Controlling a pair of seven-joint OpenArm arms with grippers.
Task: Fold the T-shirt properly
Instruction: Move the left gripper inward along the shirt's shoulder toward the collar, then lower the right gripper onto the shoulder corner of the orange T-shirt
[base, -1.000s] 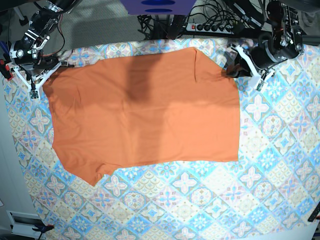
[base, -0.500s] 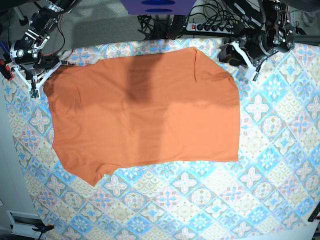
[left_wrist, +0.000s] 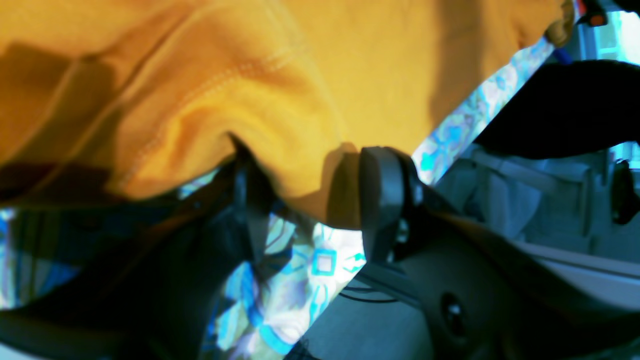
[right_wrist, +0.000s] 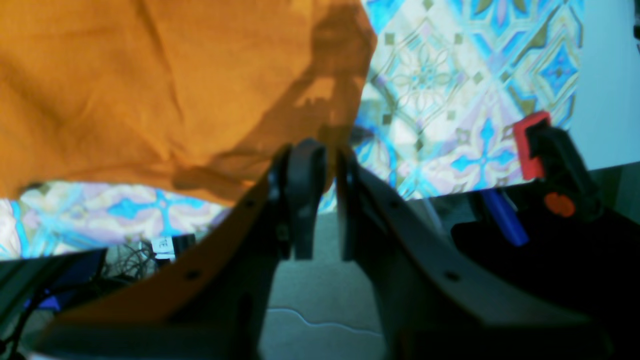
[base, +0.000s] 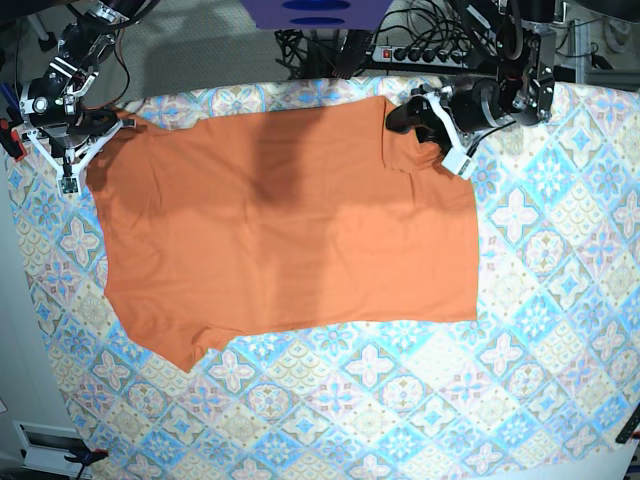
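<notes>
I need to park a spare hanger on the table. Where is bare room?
Bare patterned cloth runs below the T-shirt hem and right of its edge. Crowded: the far corners, with the left claw at the shirt's upper right and the right claw at its upper left.

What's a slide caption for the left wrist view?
Left gripper open, jaws straddling the orange T-shirt edge above the patterned cloth.
</notes>
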